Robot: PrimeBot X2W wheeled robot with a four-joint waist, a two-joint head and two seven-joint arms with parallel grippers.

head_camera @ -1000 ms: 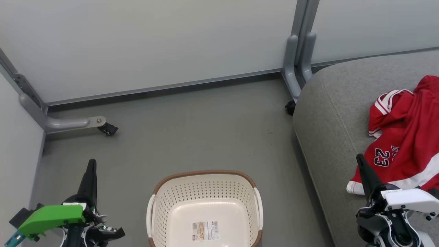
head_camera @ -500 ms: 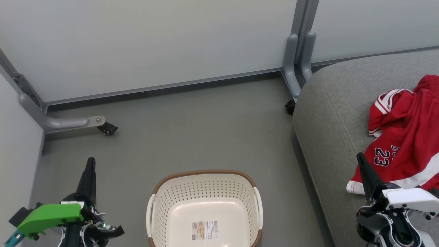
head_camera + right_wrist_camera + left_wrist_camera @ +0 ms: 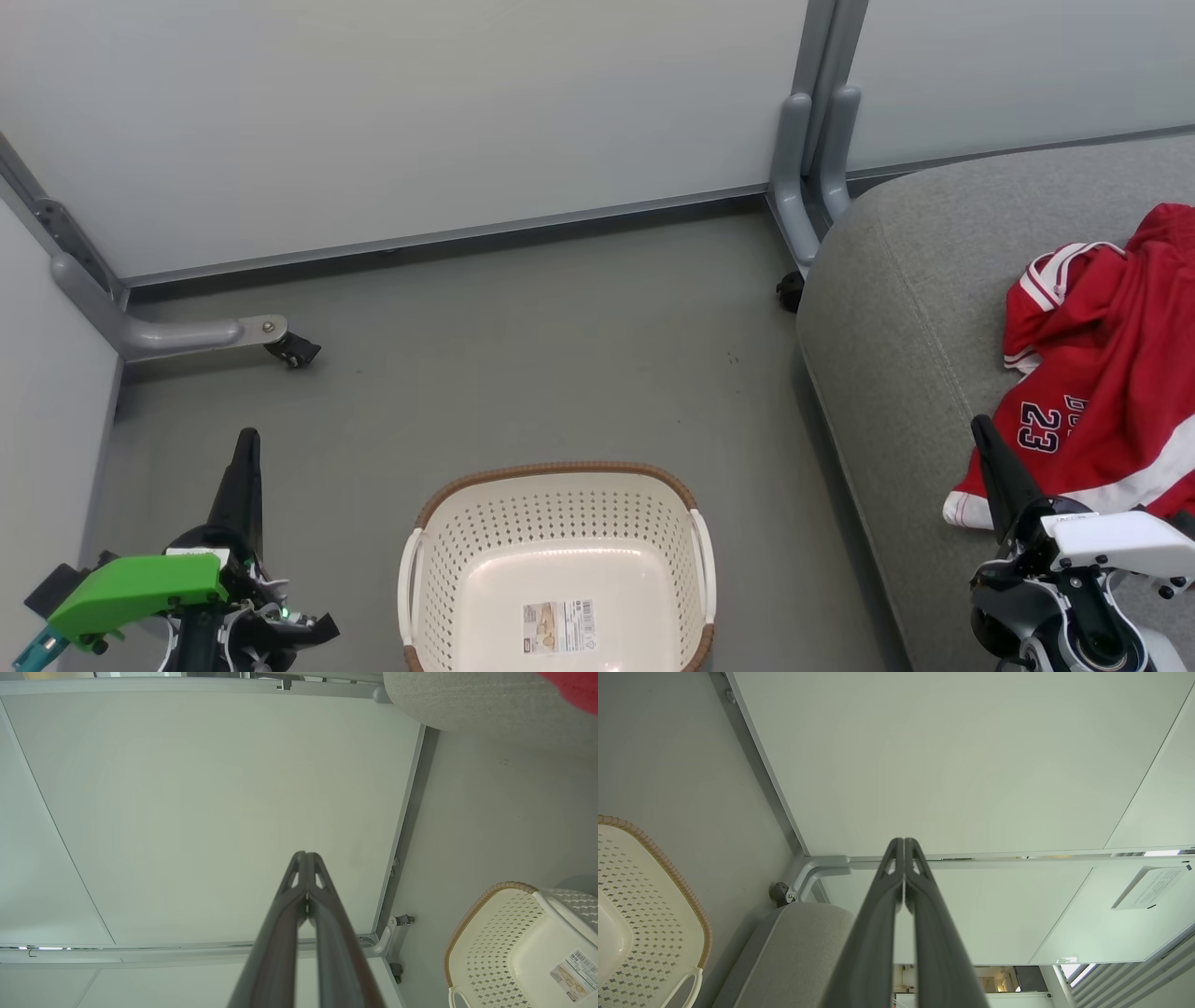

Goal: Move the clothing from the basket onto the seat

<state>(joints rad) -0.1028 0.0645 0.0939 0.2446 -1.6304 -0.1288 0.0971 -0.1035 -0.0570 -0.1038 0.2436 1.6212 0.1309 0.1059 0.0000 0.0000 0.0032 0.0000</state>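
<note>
Head view is showing the clothing (image 3: 1106, 373) lying crumpled on the seat (image 3: 896, 355) at the right edge — red fabric with white striped trim, a white band along the lower hem and a dark "23" facing up. The basket (image 3: 557, 473) is sitting on the grey floor (image 3: 560, 355) at the bottom middle, left of the seat and apart from it, its cream bottom showing bare around the label sticker (image 3: 558, 626). The left gripper (image 3: 247, 443) is hanging over the floor at the lower left, left of the basket and clear of it, its dark fingers pointing up the picture; in the left wrist view the two fingers are pressing together at the tips, closed on themselves. The right gripper (image 3: 980, 429) is hovering at the lower right, over the front part of the seat, its tip just beside the lower left hem of the clothing — whether it is touching the fabric I cannot tell. In the right wrist view its fingers are likewise meeting at the tips, and the basket is showing at the lower right corner with a sliver of red at the top right. Pale partition panels (image 3: 420, 121) are standing behind the floor, and a grey metal foot (image 3: 187, 333) with a black castor (image 3: 294, 352) is resting by the left panel
</note>
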